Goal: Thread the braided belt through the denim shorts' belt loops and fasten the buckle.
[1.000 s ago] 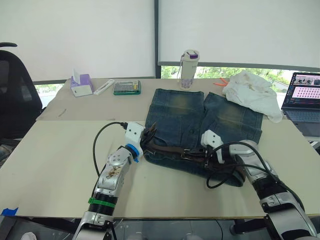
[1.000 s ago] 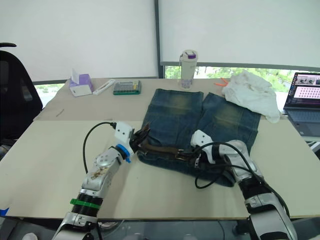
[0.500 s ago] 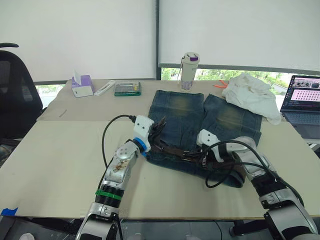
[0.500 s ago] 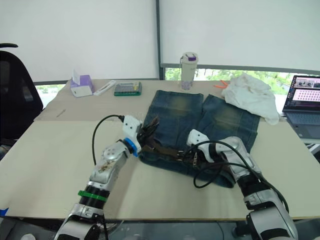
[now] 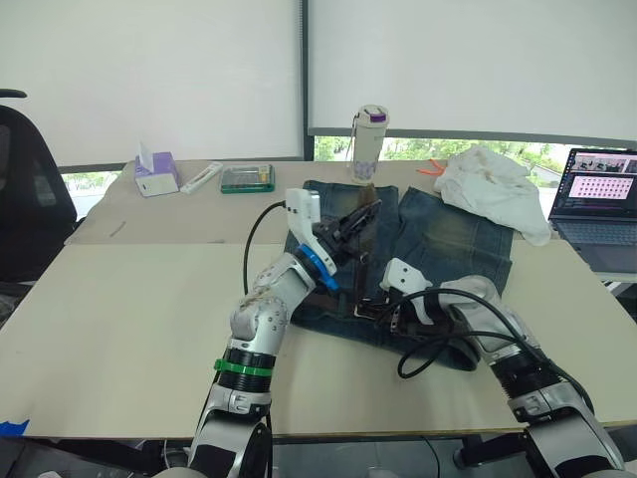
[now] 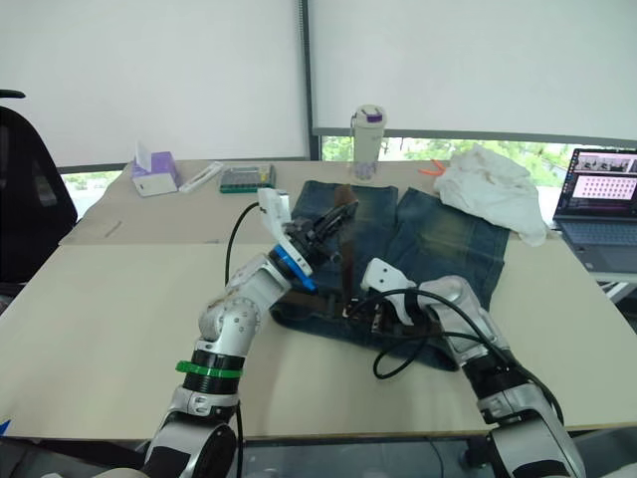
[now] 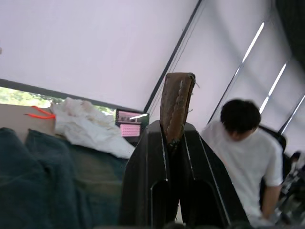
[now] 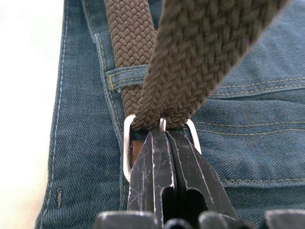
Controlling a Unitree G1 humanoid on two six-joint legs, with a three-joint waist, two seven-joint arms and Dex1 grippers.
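- Denim shorts [image 5: 438, 234] lie flat on the tabletop [image 5: 119, 309], waistband nearest the robot.
- Left claw [image 5: 356, 217] raised above the shorts, closed on the free tip of the braided belt [image 7: 177, 107]; the strap runs from it down to the waistband.
- Right claw [image 8: 164, 143] at the waistband, fingers pressed together at the buckle [image 8: 127, 150]; the belt passes through the frame.
- One belt loop [image 8: 127, 76] crosses the belt just beyond the buckle.

daylight from windows | bright, soft shadows | left wrist view seemingly blurred
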